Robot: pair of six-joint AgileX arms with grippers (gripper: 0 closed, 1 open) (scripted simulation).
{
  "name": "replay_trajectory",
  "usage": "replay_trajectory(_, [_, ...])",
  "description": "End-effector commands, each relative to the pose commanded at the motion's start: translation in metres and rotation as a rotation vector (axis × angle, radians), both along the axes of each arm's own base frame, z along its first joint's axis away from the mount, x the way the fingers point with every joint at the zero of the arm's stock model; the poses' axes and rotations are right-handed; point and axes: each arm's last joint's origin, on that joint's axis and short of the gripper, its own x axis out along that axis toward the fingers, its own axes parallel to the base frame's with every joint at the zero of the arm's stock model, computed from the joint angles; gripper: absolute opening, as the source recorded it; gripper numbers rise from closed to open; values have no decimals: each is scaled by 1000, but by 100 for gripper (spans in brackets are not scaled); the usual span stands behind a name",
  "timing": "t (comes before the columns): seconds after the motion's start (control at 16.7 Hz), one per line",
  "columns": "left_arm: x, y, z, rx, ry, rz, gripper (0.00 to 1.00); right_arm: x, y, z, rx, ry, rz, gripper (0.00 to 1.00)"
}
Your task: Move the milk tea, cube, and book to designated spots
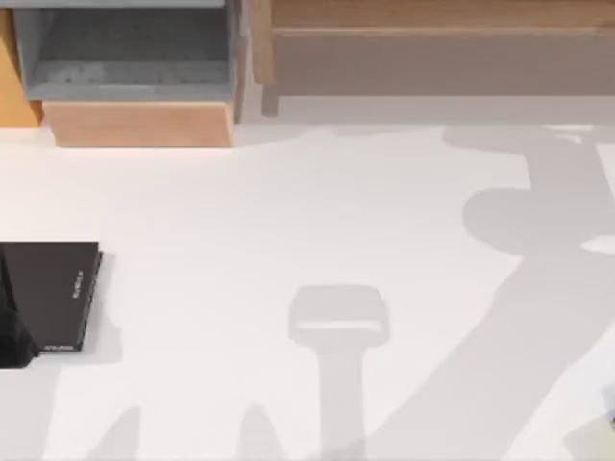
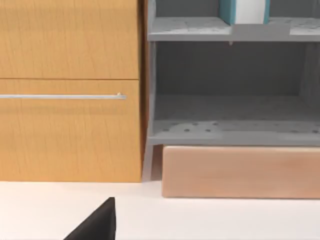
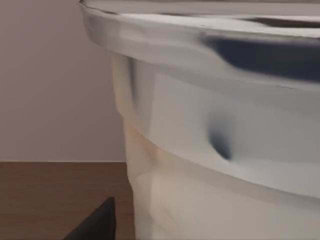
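Right now the right claw sits hard up against the milk tea (image 3: 215, 140), a clear lidded cup with pale drink in its lower part; whether it is gripping, cannot tell. Left claw faces the grey shelf unit (image 2: 230, 130), state also unclear. The book (image 2: 245, 11) stands on the upper shelf, apparently placed. A black book (image 1: 48, 298) lies on the bench (image 1: 307, 221), left side. Likely step: handling the milk tea; next needs a firm hold, cup kept upright.

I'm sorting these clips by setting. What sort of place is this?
Probably a study or office corner, rendered in simulation: a white table in front of a grey open shelf unit beside a wooden cabinet, a teal book upright on the shelf, and a flat black book at the table's left edge.
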Motion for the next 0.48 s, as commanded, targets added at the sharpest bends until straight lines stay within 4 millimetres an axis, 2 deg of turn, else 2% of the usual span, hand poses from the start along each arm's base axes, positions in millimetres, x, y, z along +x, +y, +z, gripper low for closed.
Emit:
replay_trajectory(0.24, [0,0,0,0,0,0,100,0,0,0,0,0,0,100])
replay_trajectory(0.48, [0,0,0,0,0,0,100,0,0,0,0,0,0,70])
